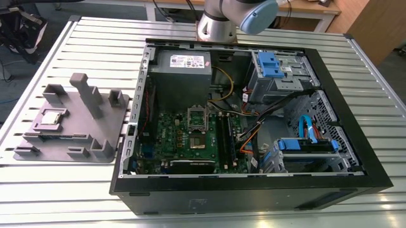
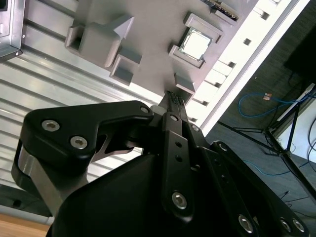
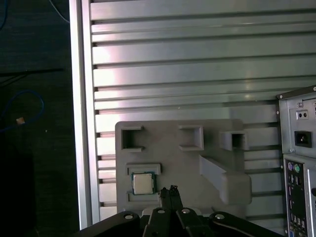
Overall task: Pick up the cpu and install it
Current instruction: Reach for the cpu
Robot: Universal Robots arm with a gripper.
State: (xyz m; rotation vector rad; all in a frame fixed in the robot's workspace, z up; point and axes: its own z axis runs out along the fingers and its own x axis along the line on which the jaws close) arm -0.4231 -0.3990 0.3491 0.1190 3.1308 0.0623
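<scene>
The gripper (image 3: 171, 190) hangs over the grey fixture tray (image 3: 212, 131), its two slim fingers pressed together with nothing between them. In both wrist views the fingertips reach toward the tray near the cpu (image 3: 142, 183), but they do not line up with it. The chip sits just beside the line of the tips, off to one side, and appears to be well below them, with no contact.

The second wrist view shows the same thing: the closed gripper (image 2: 172, 96) points at a tray block near the cpu (image 2: 196, 43), not at the chip itself. My judgement is that the chip is untouched and the pick has not begun.

The cpu lies flat in a shallow square pocket of the tray, framed by low raised lips on two opposite sides. It is a thin square, so no axis is longer than the other. Its edges run parallel with the pocket and with the slats of the bench (image 3: 197, 54). The top is pale, dull silver metal and catches the light, with a thin darker rim around it.

In the exterior view the cpu (image 1: 51, 117) rests on the tray, which lies on the bench to the exterior view's left of the open computer case (image 1: 355, 118). It is well apart from the motherboard (image 1: 184, 142) inside the case.
</scene>
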